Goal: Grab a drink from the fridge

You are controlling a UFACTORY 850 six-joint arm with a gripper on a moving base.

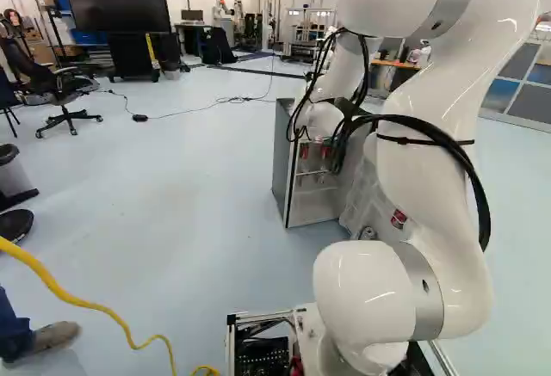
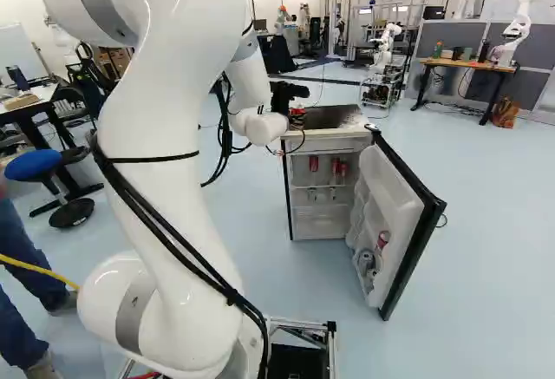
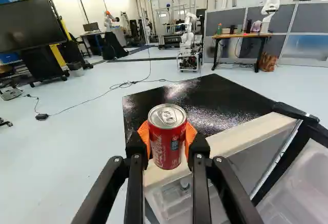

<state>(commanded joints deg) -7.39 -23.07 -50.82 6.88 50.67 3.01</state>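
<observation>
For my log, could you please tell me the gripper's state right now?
Gripper: closed, holding a red drink can upright.

Has round white parts [image 1: 465,58], shiny grey rings [image 1: 419,264], floppy black cables [image 1: 485,221] and a black claw [image 2: 297,112] with orange pads [image 3: 144,137].

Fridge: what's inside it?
Red items, likely drinks, in the cabinet; a red can and silver cans in the open door. Things lower in the cabinet are too small to identify; anything behind the front ones is covered.
</observation>
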